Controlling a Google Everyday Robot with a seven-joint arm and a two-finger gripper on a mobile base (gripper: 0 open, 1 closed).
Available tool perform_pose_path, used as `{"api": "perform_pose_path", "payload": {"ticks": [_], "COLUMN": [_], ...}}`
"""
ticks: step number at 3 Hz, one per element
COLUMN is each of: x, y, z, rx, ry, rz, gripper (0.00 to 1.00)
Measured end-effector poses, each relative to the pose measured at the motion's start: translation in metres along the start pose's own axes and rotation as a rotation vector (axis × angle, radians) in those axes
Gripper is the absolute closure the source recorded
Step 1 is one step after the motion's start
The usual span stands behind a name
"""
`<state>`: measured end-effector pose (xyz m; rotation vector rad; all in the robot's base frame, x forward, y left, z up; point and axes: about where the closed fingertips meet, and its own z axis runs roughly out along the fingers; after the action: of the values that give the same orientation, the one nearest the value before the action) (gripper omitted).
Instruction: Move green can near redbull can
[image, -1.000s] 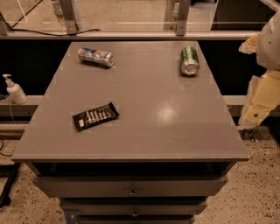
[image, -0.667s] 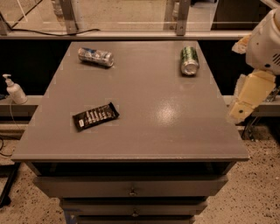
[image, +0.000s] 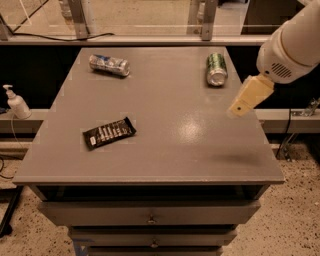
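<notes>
The green can lies on its side at the far right of the grey table, its silver end facing me. The redbull can, silver and blue, lies on its side at the far left of the table. My gripper, a cream-coloured piece below the white arm, hangs above the table's right edge, in front of and to the right of the green can, apart from it. It holds nothing that I can see.
A dark snack bar wrapper lies at the table's left front. A white pump bottle stands on a ledge left of the table. Drawers sit under the tabletop. A railing runs behind.
My arm and gripper have moved left from beside the table to above its right edge, closer to the green can. The cans and the wrapper have not moved.
</notes>
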<state>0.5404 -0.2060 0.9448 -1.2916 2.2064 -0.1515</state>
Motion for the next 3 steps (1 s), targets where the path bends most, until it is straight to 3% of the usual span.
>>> {"api": "perform_pose_path", "payload": {"ticks": [1, 2, 3], "x": [-0.0151, -0.0196, -0.0194], "y": [-0.0414, -0.0476, -0.0466], "z": [0.0280, 0.0276, 0.0278], "rx": [0.118, 0.142, 0.139], "ry": [-0.044, -0.062, -0.060], "rz": [0.104, 0.140, 0.134], "gripper": [0.00, 0.00, 0.00]}}
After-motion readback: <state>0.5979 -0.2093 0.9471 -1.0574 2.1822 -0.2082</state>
